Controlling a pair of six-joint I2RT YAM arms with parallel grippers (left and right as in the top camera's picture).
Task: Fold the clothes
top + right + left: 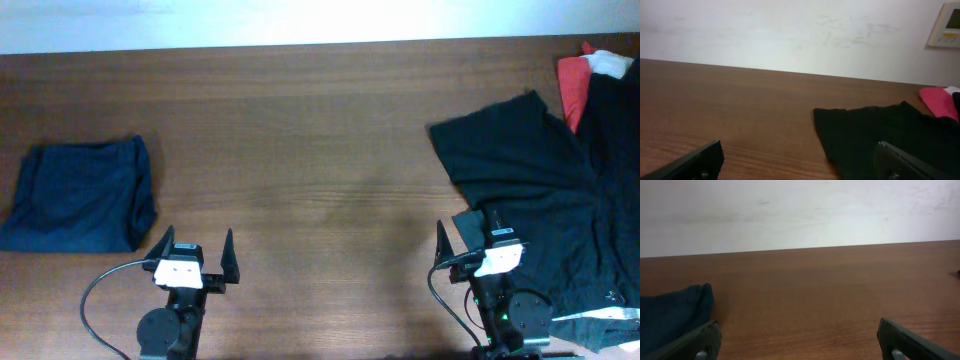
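A folded navy-blue garment (80, 195) lies at the table's left side; its edge shows at the lower left of the left wrist view (670, 317). A black garment (550, 190) lies spread and rumpled at the right; it also shows in the right wrist view (880, 132). My left gripper (195, 255) is open and empty near the front edge, right of the navy piece; its fingers frame bare wood (797, 342). My right gripper (470, 235) is open and empty at the black garment's front left edge, its right finger over the fabric (800, 160).
A red and white garment (585, 75) lies at the far right corner, partly under the black one; it shows pink in the right wrist view (939, 100). A white wall backs the wooden table (320, 150). A wall panel (946, 25) hangs at right.
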